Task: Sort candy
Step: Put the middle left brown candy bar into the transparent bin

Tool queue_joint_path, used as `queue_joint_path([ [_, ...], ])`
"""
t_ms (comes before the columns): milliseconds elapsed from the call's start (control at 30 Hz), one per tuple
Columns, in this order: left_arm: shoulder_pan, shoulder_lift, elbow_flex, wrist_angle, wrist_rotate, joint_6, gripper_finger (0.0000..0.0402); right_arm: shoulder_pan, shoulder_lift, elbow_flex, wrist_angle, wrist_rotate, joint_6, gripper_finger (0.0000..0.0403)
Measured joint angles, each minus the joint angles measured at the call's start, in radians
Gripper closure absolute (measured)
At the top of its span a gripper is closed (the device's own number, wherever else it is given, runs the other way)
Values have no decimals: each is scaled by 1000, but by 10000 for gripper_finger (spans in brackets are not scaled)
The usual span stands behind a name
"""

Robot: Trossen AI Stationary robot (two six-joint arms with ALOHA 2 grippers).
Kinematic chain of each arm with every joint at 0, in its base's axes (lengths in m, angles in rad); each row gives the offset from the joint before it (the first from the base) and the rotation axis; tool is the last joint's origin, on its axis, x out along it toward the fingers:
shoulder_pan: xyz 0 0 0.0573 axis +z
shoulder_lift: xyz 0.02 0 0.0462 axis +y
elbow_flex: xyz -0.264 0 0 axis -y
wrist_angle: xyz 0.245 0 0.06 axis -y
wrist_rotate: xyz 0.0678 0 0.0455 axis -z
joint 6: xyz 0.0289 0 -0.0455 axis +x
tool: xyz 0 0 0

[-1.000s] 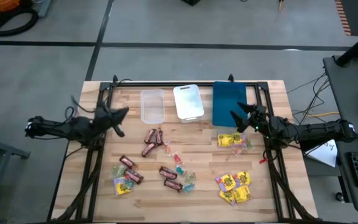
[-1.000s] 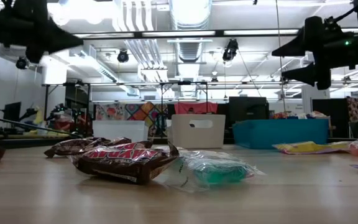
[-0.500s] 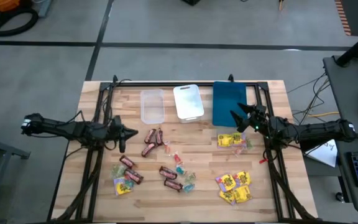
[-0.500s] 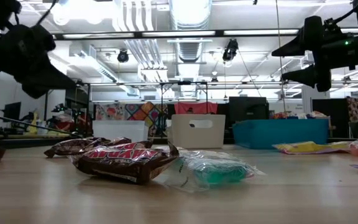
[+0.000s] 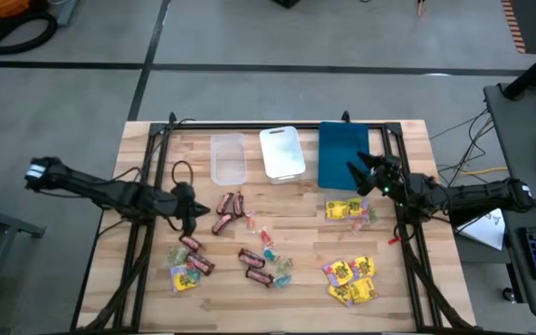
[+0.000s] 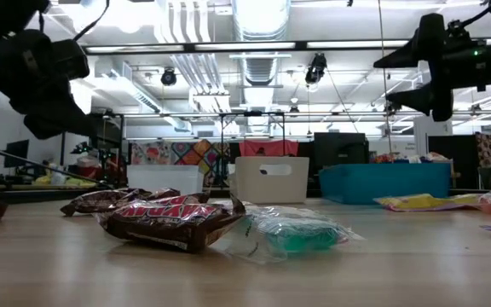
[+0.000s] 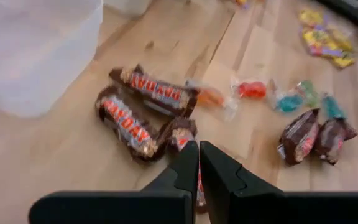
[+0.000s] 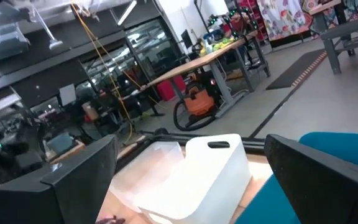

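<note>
Dark red-brown mini bars lie mid-table (image 5: 229, 207), with more nearer the near-left (image 5: 194, 253) and centre (image 5: 257, 265). Yellow packets rest flat on the right (image 5: 347, 209) and near-right (image 5: 352, 279). Tiny teal and red translucent pieces (image 5: 270, 247) are scattered between them. My left gripper (image 5: 192, 212) is shut and hovers just left of the mid-table bars; its wrist view has the fingertips (image 7: 197, 163) over one bar (image 7: 179, 134), and the low view shows it raised (image 6: 71, 115). My right gripper (image 5: 354, 172) is open in the air by the blue tray's near right corner.
Three trays stand in a row at the far side: clear (image 5: 228, 158), white (image 5: 282, 152) and blue (image 5: 342, 155). Black frame rails (image 5: 142, 242) run along both table sides. Bare wood lies between the trays and the candy.
My left gripper has travelled toward the near edge and slightly toward the table's right, from the left rail to the mid-table bars, turning as it went and dropping lower than a second ago. The candy has stayed where it was.
</note>
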Motion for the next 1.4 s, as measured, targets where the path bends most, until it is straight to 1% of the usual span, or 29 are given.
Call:
queue_joint_path([
  [100,-3,70,3,21,2,-73,402,0,0,0,45,0,0,4],
  [167,-21,113,3,62,7,-112,402,0,0,0,66,0,5,4],
  [233,-49,157,3,130,6,-117,402,0,0,0,75,-1,18,4],
  [300,-84,201,4,215,-3,-77,401,0,0,0,72,-20,17,4],
  [400,-149,270,26,247,-67,15,401,0,0,0,72,-79,8,4],
  [500,-208,340,60,204,-168,39,401,1,0,0,72,-106,10,4],
  [567,-238,387,91,190,-200,39,396,1,0,0,71,-106,10,4],
  [633,-257,434,132,171,-202,41,381,1,0,0,71,-106,10,4],
  [733,-264,507,199,94,-208,31,347,1,0,0,71,-106,9,4],
  [833,-263,587,255,9,-234,-15,301,1,0,0,69,-106,8,4],
  [967,-264,682,294,-67,-263,-98,234,1,0,0,43,-106,8,4],
  [1067,-263,736,306,-91,-262,-154,199,2,1,0,14,-106,10,4],
  [1133,-263,762,308,-97,-262,-188,189,2,1,0,6,-107,18,4],
  [1200,-262,786,304,-96,-262,-222,188,2,1,0,1,-108,19,4],
  [1400,-262,845,294,-84,-262,-262,215,2,1,0,-5,-108,18,4],
])
